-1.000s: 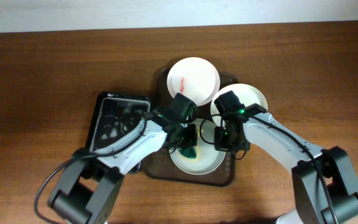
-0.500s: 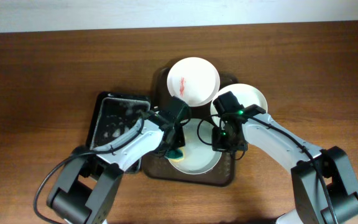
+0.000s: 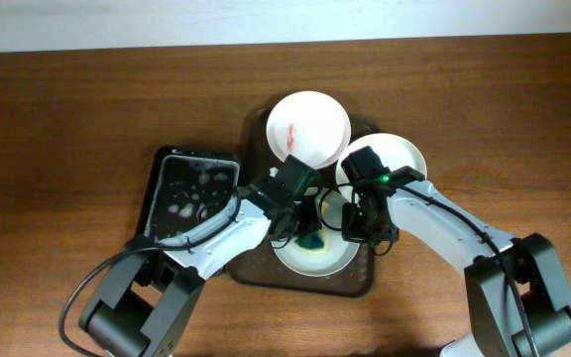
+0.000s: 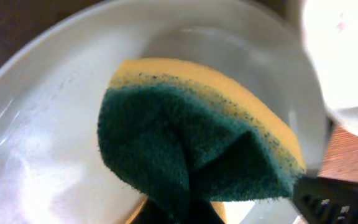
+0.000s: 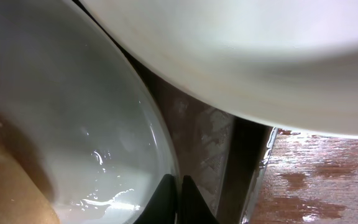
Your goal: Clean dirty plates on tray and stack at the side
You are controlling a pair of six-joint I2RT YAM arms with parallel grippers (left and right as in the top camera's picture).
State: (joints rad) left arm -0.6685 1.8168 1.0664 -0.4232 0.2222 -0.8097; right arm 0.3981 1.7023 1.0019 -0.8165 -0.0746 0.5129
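Three white plates lie on the dark brown tray [image 3: 256, 266]. The near plate [image 3: 333, 260] is wet, with no smear showing. My left gripper [image 3: 306, 234] is shut on a green-yellow sponge [image 4: 191, 137] pressed onto that plate [image 4: 42, 124]. My right gripper [image 3: 357, 230] is shut on the near plate's right rim [image 5: 160, 149]. The far plate [image 3: 310, 124] has a red smear. The right plate [image 3: 402, 157] is partly hidden by my right arm and overlaps the near plate [image 5: 241, 56].
A smaller black tray [image 3: 188, 188] with soapy water stands left of the brown tray. Bare wooden table [image 3: 67, 119] lies all around, with wet marks at the tray's right edge [image 5: 328, 174].
The left gripper swept the sponge from the plate's middle to its left edge and back towards the middle. The right gripper stayed on the rim.
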